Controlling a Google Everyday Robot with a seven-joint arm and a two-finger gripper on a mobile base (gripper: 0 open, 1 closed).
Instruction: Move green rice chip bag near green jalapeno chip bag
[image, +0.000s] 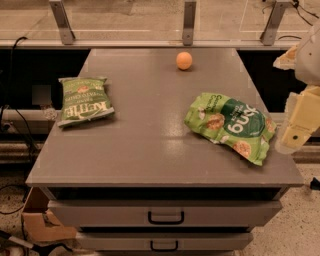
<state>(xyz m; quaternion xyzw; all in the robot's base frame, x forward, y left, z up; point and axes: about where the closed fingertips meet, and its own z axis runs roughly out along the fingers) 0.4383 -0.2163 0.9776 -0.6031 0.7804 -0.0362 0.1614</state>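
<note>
The green rice chip bag is bright light green with a dark green patch, white lettering and round rice-cake pictures. It lies crinkled on the right part of the grey table, near the front right corner. The green jalapeno chip bag is olive green with white "KETTLE" lettering. It lies flat at the table's left edge, far from the rice bag. My gripper hangs at the right edge of the view, just right of the rice bag, not touching it.
An orange ball sits near the table's far edge, centre right. The table has two drawers with handles below its front edge. A railing with metal posts runs behind the table. A cardboard box lies on the floor at lower left.
</note>
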